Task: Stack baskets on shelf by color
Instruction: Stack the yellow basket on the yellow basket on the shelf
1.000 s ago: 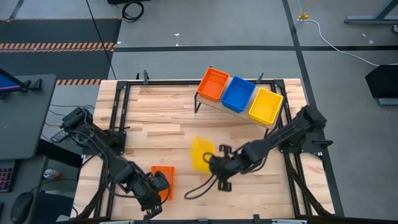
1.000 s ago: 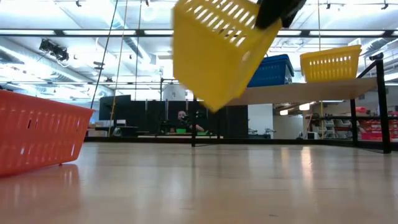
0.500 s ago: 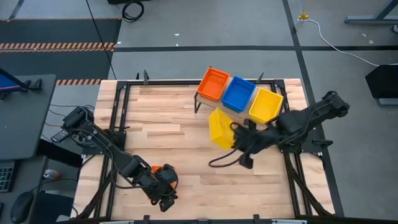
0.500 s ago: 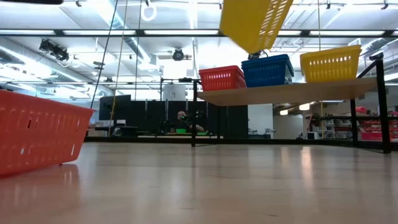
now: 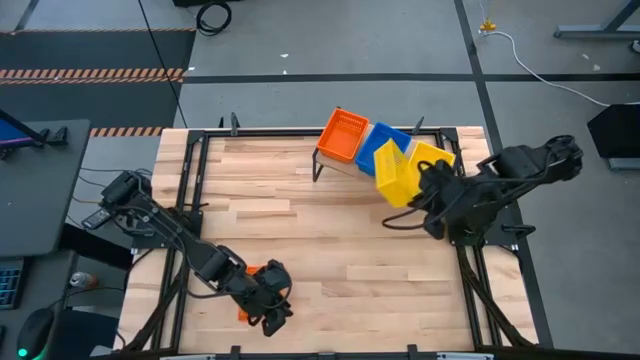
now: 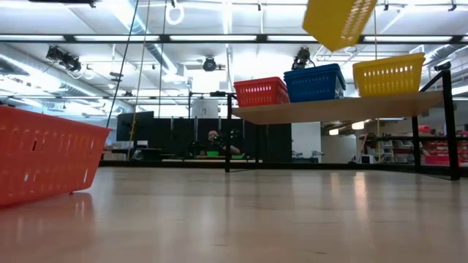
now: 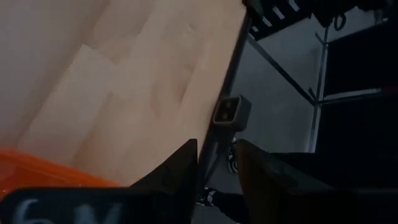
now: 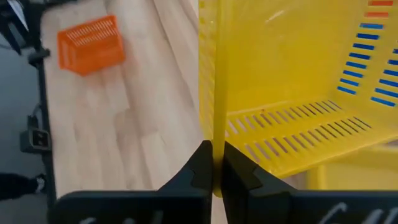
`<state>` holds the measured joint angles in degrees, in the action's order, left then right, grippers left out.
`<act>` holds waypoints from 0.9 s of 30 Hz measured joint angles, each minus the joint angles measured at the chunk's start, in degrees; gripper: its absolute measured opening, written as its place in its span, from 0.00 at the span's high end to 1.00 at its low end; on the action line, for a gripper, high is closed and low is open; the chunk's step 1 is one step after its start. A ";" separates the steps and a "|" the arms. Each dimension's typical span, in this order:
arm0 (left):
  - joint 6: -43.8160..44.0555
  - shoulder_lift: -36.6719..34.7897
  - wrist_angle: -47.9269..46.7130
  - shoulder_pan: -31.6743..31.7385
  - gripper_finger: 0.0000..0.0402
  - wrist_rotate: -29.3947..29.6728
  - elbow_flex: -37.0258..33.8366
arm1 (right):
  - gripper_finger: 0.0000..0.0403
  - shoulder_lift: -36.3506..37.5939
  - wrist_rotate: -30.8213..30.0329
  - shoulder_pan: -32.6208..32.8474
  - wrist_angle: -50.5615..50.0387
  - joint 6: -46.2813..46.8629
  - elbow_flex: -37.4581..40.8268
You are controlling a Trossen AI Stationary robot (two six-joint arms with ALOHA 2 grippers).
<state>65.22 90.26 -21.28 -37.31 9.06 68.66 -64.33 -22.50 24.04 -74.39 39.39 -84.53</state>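
Right wrist view puts the right gripper pinched tight on the thin wall of a yellow basket, which hangs tilted in the air. From overhead, that basket is held above the shelf, over the seam between the blue basket and the yellow basket standing there; an orange basket sits at the shelf's other end. At table height the carried basket hangs well above the three on the plank. Near the table's front edge, the left gripper hovers well above another orange basket resting on the tabletop; its fingers stand partly apart, and they do not grip it.
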 joint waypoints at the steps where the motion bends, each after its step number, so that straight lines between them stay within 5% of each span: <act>1: -0.35 0.00 0.00 0.58 0.71 0.09 0.00 | 0.96 0.64 0.25 -0.09 -1.44 0.06 0.00; 13: -12.04 0.00 1.86 8.98 0.71 6.38 0.00 | 0.95 6.55 1.32 -0.73 -16.20 7.05 -1.90; 27: -15.02 0.00 7.76 13.65 0.71 6.70 -0.04 | 0.96 8.66 4.48 -4.32 -15.61 9.13 -1.20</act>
<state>50.20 90.26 -13.52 -23.67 15.76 68.62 -55.68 -18.02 19.72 -90.00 48.52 -85.73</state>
